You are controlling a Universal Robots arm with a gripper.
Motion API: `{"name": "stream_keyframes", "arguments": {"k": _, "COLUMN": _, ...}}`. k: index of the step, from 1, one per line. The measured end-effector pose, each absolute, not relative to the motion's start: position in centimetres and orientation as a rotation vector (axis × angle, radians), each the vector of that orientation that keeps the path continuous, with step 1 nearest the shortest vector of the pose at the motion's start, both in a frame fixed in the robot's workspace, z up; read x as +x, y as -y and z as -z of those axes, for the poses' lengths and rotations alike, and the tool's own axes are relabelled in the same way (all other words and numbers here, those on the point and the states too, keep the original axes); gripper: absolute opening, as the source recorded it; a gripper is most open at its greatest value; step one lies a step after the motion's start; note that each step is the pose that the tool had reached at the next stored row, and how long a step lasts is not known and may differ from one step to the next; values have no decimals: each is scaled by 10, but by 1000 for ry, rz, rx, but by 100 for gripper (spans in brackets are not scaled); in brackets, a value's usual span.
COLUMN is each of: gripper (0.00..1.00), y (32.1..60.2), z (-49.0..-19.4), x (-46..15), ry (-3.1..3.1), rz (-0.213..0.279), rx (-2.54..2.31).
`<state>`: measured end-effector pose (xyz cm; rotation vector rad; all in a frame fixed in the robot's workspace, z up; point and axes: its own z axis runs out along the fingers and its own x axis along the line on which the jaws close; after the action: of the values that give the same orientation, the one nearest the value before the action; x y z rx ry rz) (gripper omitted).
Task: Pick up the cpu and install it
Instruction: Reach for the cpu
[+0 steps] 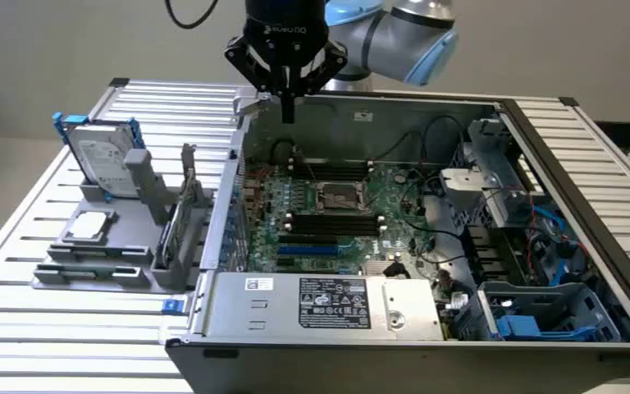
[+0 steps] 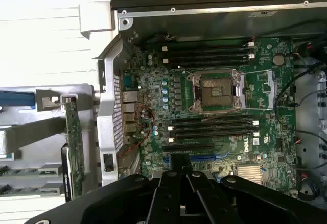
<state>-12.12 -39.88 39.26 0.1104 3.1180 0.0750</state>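
Observation:
The cpu [image 1: 91, 223], a small silver-grey square chip, lies flat on the grey holder [image 1: 96, 254] at the exterior view's left, outside the computer case. My gripper [image 1: 288, 115] hangs high over the case's back left edge, well away from the cpu, shut with nothing between its fingers. In the wrist view the black gripper [image 2: 179, 175] is pressed shut above the motherboard. The dark metal-framed socket [image 1: 337, 195] sits in the middle of the board, uncovered, with its contact field showing in the wrist view as the socket [image 2: 217, 91].
A silver hard drive [image 1: 105, 156] with a blue bracket stands upright behind the cpu. Beside the case wall stands an upright card [image 1: 189, 215]. Memory slots [image 1: 331, 223], cables [image 1: 435, 238] and a power supply [image 1: 331, 302] crowd the open case.

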Motion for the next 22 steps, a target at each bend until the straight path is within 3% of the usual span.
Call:
{"name": "stream_keyframes", "arguments": {"k": 15, "gripper": 11, "y": 399, "z": -393, "x": -121, "ry": -3118, "rz": -75, "rx": 110}}
{"name": "stream_keyframes", "arguments": {"k": 22, "gripper": 11, "y": 399, "z": -391, "x": -151, "ry": -3118, "rz": -75, "rx": 111}}
